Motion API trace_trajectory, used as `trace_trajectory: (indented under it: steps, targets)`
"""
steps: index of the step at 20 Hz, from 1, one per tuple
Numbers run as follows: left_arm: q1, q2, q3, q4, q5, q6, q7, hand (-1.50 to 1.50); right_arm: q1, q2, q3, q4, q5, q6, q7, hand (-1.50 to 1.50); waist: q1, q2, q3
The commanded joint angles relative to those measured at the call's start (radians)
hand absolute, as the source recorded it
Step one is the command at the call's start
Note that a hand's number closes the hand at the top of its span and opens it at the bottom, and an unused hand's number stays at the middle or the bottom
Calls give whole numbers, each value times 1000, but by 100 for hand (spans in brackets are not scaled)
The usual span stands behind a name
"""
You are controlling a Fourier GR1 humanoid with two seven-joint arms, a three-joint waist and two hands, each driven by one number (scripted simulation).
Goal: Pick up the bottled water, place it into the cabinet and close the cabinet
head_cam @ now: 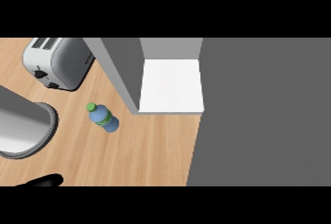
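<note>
A small blue water bottle (103, 118) with a green cap and green label stands on the wooden counter (142, 148), just left of the cabinet. The cabinet (171, 85) is open and shows a white shelf inside. Its large grey door (265, 113) is swung out and fills the right side of the view. Only a black tip of my left hand (45, 180) shows at the lower left edge, well below and left of the bottle. My right hand is out of sight.
A silver toaster (57, 61) sits at the back left of the counter. A large metal pot (22, 127) stands at the left edge, close to the bottle's left. Bare wood lies between the bottle and the view's lower edge.
</note>
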Motion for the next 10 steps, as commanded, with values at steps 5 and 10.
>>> trace_trajectory:
  steps: [5,10]
  targets:
    - [-2,15,62,75,53,-29,-56,-150,36,-49,55,-122,115,-35,24,-150,-5,1,-1]
    - [49,1,48,97,59,-52,-106,-150,18,-78,71,-177,107,-57,85,-150,-3,1,-1]
